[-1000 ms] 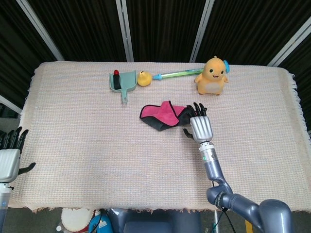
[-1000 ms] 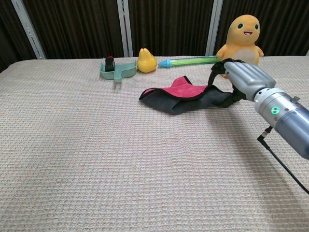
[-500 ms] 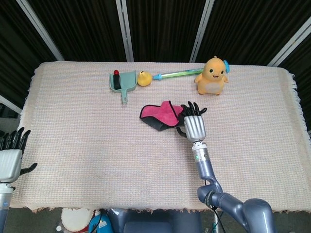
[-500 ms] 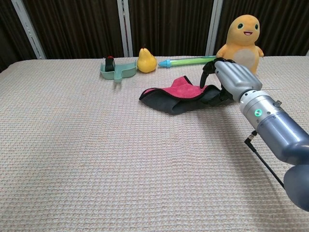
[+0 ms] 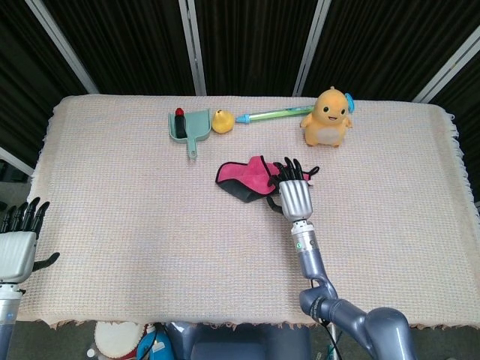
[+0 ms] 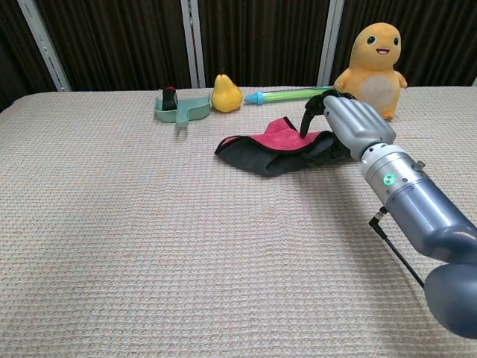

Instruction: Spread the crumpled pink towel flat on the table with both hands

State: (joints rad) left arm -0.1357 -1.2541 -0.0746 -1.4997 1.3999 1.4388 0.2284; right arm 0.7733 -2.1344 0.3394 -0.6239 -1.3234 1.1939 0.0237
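Crumpled pink terry towel with dark underside (image 5: 246, 179) (image 6: 277, 145): bunched in long folded ridge, pink face up at centre, dark edge curling along front, lying mid-table on woven beige cloth, right end hidden.

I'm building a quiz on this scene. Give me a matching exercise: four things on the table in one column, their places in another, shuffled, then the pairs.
Things:
1. towel
2. dustpan
3. plush toy
4. left hand

Places:
A. far right of the back row
B. at the table's near left edge
C. mid-table, under the right hand's fingers
D. left end of the back row

Pairs: 1-C, 2-D, 3-A, 4-B
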